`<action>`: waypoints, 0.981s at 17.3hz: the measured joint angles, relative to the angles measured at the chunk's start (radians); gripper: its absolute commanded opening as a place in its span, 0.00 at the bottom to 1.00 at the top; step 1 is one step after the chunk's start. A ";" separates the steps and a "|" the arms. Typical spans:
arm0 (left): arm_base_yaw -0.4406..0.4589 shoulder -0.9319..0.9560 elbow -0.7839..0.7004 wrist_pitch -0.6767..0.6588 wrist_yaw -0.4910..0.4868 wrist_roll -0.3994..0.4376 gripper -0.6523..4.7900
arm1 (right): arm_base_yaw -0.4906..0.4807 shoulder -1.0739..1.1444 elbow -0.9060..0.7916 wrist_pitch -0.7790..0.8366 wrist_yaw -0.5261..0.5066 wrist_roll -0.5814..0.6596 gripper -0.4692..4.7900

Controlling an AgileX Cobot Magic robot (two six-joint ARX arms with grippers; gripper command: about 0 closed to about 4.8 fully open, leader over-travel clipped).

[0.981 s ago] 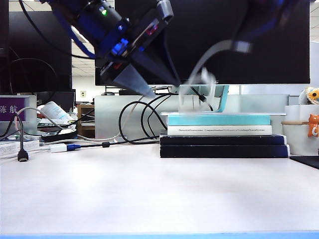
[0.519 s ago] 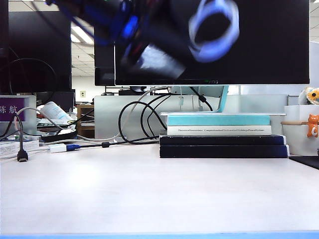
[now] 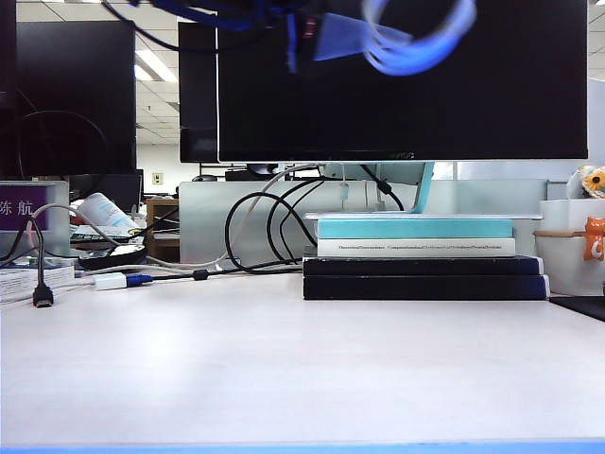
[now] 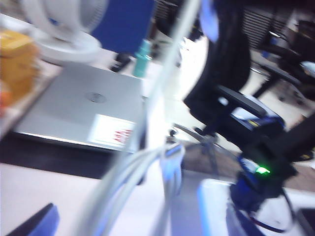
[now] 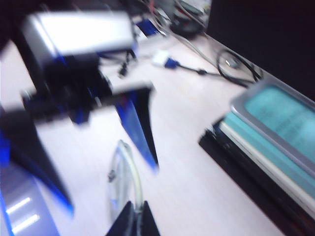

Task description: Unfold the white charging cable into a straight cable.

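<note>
The white charging cable (image 3: 416,38) hangs as a blurred coil high above the table, in front of the monitor. In the right wrist view my right gripper (image 5: 134,219) is shut on one strand of the cable's loop (image 5: 129,172). My left gripper (image 5: 112,187) stands open, its black and blue fingers (image 5: 142,128) wide apart on either side of the loop. In the left wrist view the cable's strands (image 4: 133,177) run blurred past the left gripper (image 4: 128,226). In the exterior view the left gripper (image 3: 326,38) is a blur beside the coil, and the right gripper does not show there.
A stack of books (image 3: 421,255) lies at the back of the white table (image 3: 284,359) under the monitor (image 3: 397,95). Black cables (image 3: 265,227) loop behind them. A white adapter with a blue plug (image 3: 118,280) lies at the back left, and a small toy (image 3: 594,236) stands at the right edge.
Both arms and the coil have risen from just above the books to the top of the exterior view. The left gripper has swung round towards the coil.
</note>
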 measured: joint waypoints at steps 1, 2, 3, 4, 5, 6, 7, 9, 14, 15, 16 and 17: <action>-0.012 0.002 0.000 0.000 0.000 0.000 1.00 | 0.000 -0.005 0.000 0.014 -0.003 0.005 0.08; -0.019 0.003 -0.002 0.014 -0.072 -0.021 0.91 | 0.000 -0.048 0.000 0.078 -0.006 0.035 0.08; -0.020 0.003 -0.002 0.016 -0.080 -0.023 0.56 | 0.000 -0.058 0.000 0.084 -0.006 0.035 0.08; -0.020 0.003 -0.002 0.040 -0.084 -0.031 0.34 | 0.000 -0.068 0.000 0.088 -0.006 0.035 0.08; -0.019 0.003 -0.002 0.056 -0.083 -0.040 0.16 | 0.000 -0.070 0.000 0.087 -0.006 0.037 0.08; -0.019 0.003 -0.002 0.061 -0.074 -0.042 0.11 | 0.000 -0.076 0.000 0.078 -0.006 0.039 0.08; -0.020 0.002 -0.002 0.066 -0.060 -0.043 0.11 | 0.000 -0.077 0.000 0.058 -0.006 0.039 0.16; -0.020 0.003 -0.002 0.075 -0.021 -0.079 0.11 | 0.000 -0.077 0.000 -0.003 -0.005 0.038 0.52; -0.030 0.003 -0.003 0.040 -0.098 -0.193 0.11 | 0.000 -0.189 0.005 0.043 0.013 0.127 0.08; -0.042 0.003 -0.002 0.048 -0.096 -0.201 0.11 | 0.000 -0.183 0.002 0.010 -0.006 0.128 0.08; -0.059 0.003 -0.002 0.061 -0.091 -0.206 0.11 | 0.000 -0.177 -0.002 -0.033 -0.023 0.130 0.08; -0.087 0.003 -0.002 0.085 -0.077 -0.222 0.11 | 0.000 -0.174 -0.019 -0.064 -0.041 0.132 0.08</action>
